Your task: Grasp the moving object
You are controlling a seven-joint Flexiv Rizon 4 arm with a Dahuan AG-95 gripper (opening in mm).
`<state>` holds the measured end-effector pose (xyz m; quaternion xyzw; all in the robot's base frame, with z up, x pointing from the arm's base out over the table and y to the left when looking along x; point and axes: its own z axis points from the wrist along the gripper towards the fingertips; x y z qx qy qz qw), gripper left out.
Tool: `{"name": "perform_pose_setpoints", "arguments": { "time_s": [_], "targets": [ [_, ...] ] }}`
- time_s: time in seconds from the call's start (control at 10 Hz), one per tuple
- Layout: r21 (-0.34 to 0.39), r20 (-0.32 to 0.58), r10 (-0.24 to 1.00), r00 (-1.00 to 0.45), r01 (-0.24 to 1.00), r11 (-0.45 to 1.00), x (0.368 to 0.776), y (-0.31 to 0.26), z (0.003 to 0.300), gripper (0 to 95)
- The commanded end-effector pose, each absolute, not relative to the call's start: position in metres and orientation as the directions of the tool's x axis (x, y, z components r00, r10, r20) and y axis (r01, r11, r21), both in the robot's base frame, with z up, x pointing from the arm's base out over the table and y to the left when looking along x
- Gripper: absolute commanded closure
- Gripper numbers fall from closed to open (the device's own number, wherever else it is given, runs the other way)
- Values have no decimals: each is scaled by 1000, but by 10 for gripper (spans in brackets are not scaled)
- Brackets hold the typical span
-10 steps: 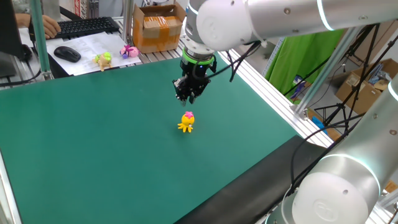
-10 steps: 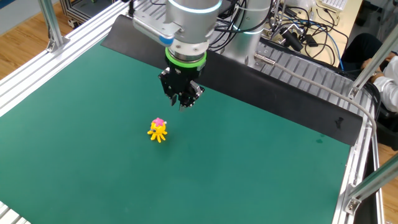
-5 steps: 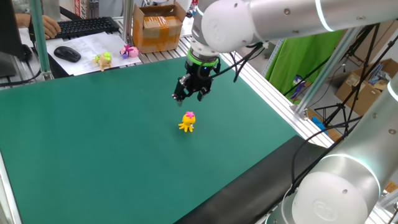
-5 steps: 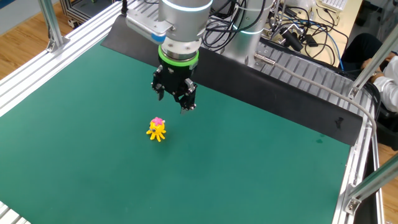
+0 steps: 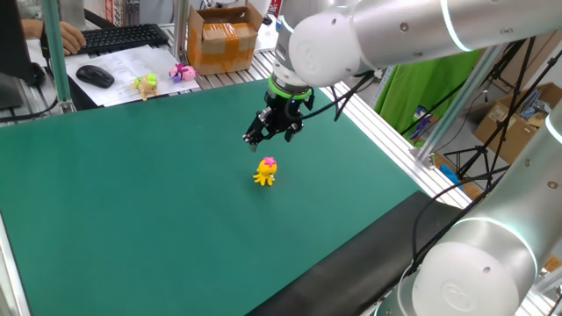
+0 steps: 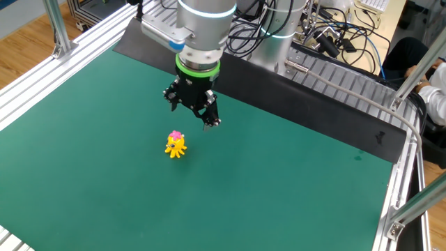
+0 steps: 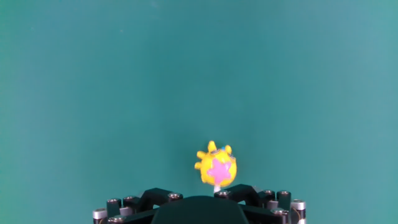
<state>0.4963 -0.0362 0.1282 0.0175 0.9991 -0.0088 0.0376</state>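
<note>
The moving object, a tiny yellow octopus-like toy with a pink top (image 5: 265, 171), stands on the green mat (image 5: 132, 202). It also shows in the other fixed view (image 6: 175, 144) and low in the hand view (image 7: 216, 168). My gripper (image 5: 268, 134) hangs above the mat, just behind the toy and not touching it, with its jaws spread open and empty. It also shows in the other fixed view (image 6: 191, 111). In the hand view the gripper's dark base and spread finger linkages show at the bottom edge, and the fingertips are out of frame.
A yellow-green toy figure (image 5: 146, 84) and a mostly pink toy figure (image 5: 183, 72) sit on papers beyond the mat's far edge. A cardboard box (image 5: 219, 39), a mouse (image 5: 95, 76) and a keyboard (image 5: 123, 37) are there too. Aluminium rails (image 6: 42, 84) border the mat.
The gripper's jaws have spread open and the wrist has turned. The hand has shifted slightly above the toy. The toy has stayed in nearly the same spot.
</note>
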Motion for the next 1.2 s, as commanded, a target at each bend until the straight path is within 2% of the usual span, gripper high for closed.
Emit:
{"name": "perform_pose_setpoints", "arguments": {
  "time_s": [0.1, 0.5, 0.7, 1.2],
  "targets": [
    [4, -81, 34, -996, 34, 999, 501, -40, 121, 0],
    [29, -77, 19, -997, 17, 999, 507, -46, 109, 0],
    [49, -69, 4, -998, 1, 999, 511, -50, 89, 0],
    [49, -94, 2, -996, -3, 999, 513, -58, 66, 0]
  ]
}}
